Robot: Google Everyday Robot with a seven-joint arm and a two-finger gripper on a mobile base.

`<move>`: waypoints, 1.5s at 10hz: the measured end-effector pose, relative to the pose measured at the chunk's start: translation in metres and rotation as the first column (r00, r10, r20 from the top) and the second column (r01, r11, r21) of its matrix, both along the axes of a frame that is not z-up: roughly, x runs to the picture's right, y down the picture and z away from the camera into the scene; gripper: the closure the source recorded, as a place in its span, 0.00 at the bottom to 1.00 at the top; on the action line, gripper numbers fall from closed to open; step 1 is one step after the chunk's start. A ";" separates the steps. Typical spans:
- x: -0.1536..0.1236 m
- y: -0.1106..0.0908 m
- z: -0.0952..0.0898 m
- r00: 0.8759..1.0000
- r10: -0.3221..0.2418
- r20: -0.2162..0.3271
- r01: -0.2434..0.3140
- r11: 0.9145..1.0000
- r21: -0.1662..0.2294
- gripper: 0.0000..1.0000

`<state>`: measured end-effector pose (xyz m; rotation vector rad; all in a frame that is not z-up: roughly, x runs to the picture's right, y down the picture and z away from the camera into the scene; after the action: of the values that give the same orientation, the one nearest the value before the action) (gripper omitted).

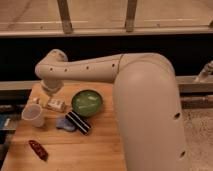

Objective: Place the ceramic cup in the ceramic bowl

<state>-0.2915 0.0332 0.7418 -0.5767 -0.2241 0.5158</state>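
Observation:
The ceramic cup [32, 115] is white and stands upright near the left edge of the wooden table [95, 145]. The ceramic bowl [87, 102] is green and sits right of it, at the middle back of the table. My white arm reaches from the right across to the back left. My gripper [48, 92] hangs below the wrist, behind and slightly right of the cup and left of the bowl. It holds nothing that I can see.
A pale wrapped snack [53, 104] lies between cup and bowl, just under the gripper. A blue item [64, 124] and a black striped packet [79, 122] lie in front of the bowl. A red packet [38, 149] lies at the front left. A dark wall and rail run behind.

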 end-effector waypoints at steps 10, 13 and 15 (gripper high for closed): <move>-0.044 0.012 0.011 0.995 -0.067 0.068 0.068 0.997 -0.021 0.20; -0.057 0.013 0.022 0.992 -0.065 0.104 0.069 0.997 -0.036 0.20; -0.059 0.017 0.031 0.990 -0.043 0.131 0.050 0.997 -0.050 0.20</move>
<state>-0.3500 0.0504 0.7724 -0.6667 -0.3202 0.4403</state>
